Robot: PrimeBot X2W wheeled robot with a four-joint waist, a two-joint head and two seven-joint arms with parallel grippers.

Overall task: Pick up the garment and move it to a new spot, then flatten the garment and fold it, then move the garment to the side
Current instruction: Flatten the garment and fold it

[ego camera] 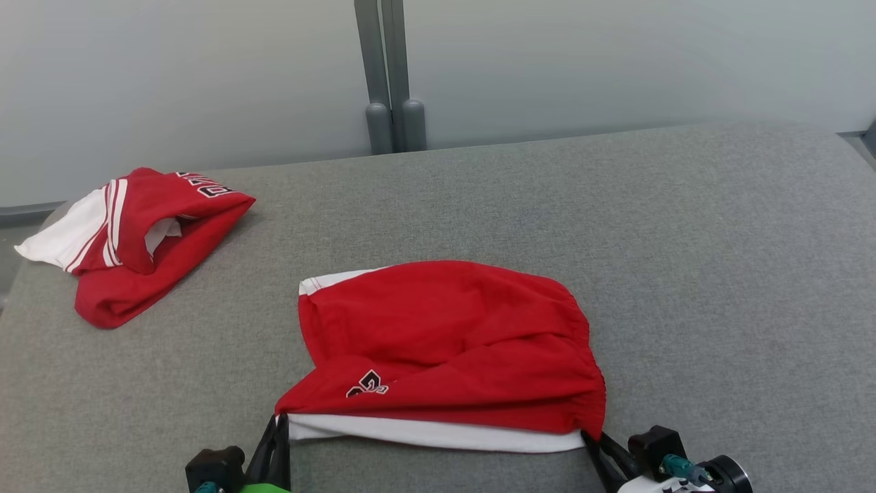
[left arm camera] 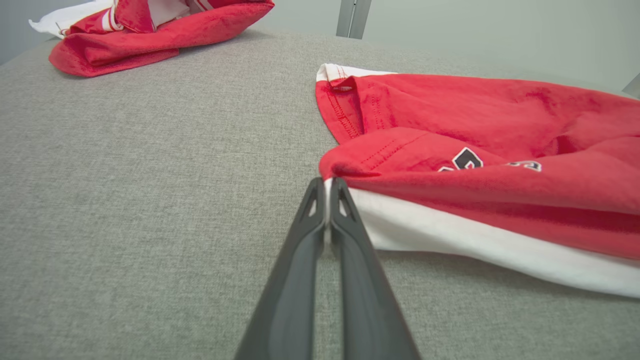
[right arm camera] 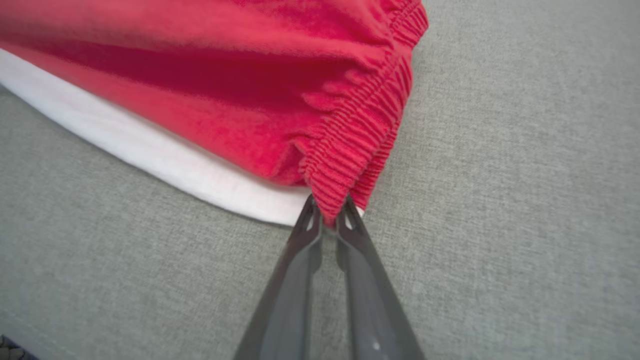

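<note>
The garment [ego camera: 445, 342] is soft matt cloth, the table cover [ego camera: 684, 239] rough woven fabric.

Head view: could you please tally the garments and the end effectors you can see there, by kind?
Garments: 2 (near garment, far garment)
End effectors: 2 (left end effector, right end effector)
Total: 4

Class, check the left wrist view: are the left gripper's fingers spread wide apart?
No: the left gripper is shut, pinching a corner of the red shorts where red cloth meets the white edge.
</note>
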